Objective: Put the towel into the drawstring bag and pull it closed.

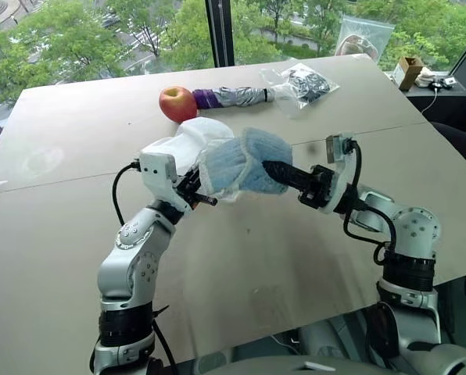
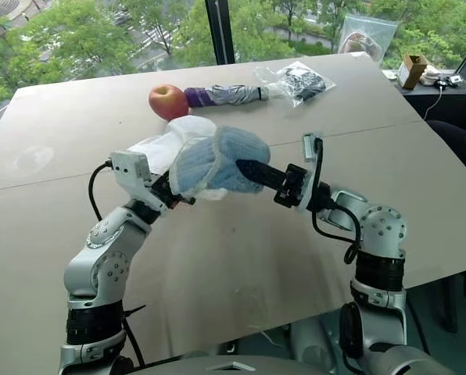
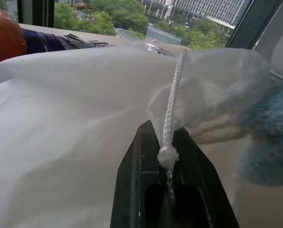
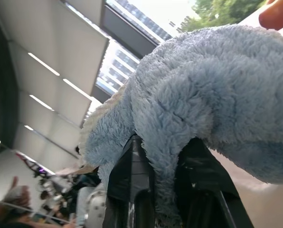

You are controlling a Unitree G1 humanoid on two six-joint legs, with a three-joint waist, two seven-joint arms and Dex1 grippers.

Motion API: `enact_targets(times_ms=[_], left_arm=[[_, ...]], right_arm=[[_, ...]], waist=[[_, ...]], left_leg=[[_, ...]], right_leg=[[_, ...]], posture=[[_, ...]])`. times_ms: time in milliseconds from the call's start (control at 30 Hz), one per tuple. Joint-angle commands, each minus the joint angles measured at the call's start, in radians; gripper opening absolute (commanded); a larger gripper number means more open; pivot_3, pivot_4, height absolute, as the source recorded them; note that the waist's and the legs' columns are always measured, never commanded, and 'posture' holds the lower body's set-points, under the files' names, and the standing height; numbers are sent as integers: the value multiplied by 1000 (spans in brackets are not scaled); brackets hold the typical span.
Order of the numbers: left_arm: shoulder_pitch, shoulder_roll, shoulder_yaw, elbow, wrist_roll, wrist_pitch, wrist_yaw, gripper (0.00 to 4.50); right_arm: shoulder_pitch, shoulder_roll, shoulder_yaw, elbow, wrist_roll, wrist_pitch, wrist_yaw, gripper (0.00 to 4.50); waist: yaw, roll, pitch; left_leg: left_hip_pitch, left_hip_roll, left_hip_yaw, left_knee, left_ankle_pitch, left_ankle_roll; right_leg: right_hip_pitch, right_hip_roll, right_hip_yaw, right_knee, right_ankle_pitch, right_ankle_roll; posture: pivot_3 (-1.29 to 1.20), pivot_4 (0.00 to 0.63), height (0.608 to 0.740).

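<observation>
Left eye view: right gripper (image 1: pixel 274 173) level, pinching towel (image 1: pixel 245 160).

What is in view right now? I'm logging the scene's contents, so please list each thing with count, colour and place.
towel: one, light blue, held up above the table between the two end effectors.
drawstring bag: one, thin white, held up just left of the towel, its string pinched.
apple: one, red, far side of the table.
folded umbrella: one, purple and grey, lying right of the apple.
clear pouch: one, transparent with dark contents, right of the umbrella.
table: one, beige, by the window.
cardboard box: one, brown, on a side surface at far right.
left end effector: black, shut on the bag's string.
right end effector: black, shut on the towel.
</observation>
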Motion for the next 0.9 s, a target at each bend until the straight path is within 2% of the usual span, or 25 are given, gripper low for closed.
enact_targets(times_ms=[33,133,300,400,600,900], left_arm=[[-22,-1,29,-63,-90,30,1,0],[-35,10,28,-57,-100,43,11,0],[-52,4,1,-58,-113,59,19,0],[-49,2,-25,-73,-128,73,9,0],[-15,19,-80,-97,-139,93,-26,0],[-14,-8,-124,-106,-154,91,-41,0]], right_arm=[[35,-80,154,-21,-166,-103,49,32],[72,-143,238,-44,-218,-130,105,32],[65,-121,245,-43,-212,-137,97,32],[46,-67,230,-19,-219,-150,45,32],[-27,109,119,50,-171,-156,-127,32],[-64,174,178,101,-224,-164,-154,32]], waist=[[1,0,0],[2,0,0],[-2,0,0],[-2,0,0],[-3,1,0],[-1,1,1]], left_leg=[[0,0,0,0,0,0],[0,0,-1,0,0,0],[0,0,0,0,0,0],[0,0,0,0,0,0],[0,0,-1,0,0,0],[-1,0,-1,0,0,0]], right_leg=[[0,0,0,0,0,0],[0,0,-1,0,0,0],[0,0,0,0,0,0],[0,1,0,0,0,0],[-1,1,0,1,0,0],[-1,0,0,0,0,0]], posture=[[0,150,740],[0,150,740],[0,150,740],[0,150,740],[0,150,740],[0,150,740]])
